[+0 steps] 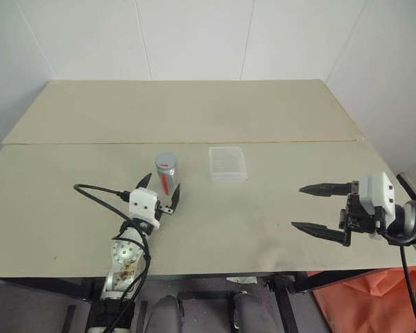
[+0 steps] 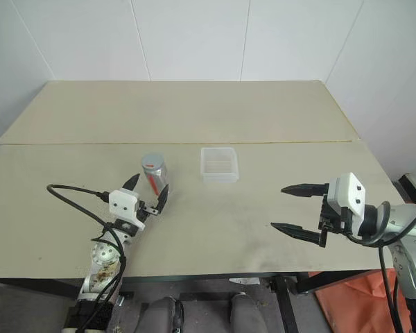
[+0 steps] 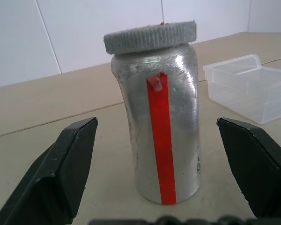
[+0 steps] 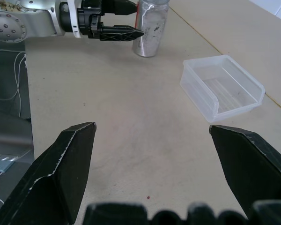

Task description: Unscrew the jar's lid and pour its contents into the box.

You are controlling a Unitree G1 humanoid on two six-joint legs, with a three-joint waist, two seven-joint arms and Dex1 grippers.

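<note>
The jar (image 1: 166, 175) stands upright on the table, silvery-looking with a red strip down its side. The grey lid (image 3: 150, 37) is on its top. My left gripper (image 1: 159, 189) is open, just short of the jar. Its two black fingers (image 3: 65, 168) spread to either side and do not touch the jar. The box (image 1: 227, 164), shallow and translucent, sits empty a little to the right of the jar. My right gripper (image 1: 298, 207) hangs open above the table's right part, pointing left toward the box (image 4: 222, 89), with nothing between its fingers.
The beige table (image 1: 215, 229) runs to a raised second board (image 1: 187, 111) behind a seam, with white walls beyond. A black cable (image 1: 97, 194) loops from the left wrist over the table. Bare tabletop lies between the box and the right gripper.
</note>
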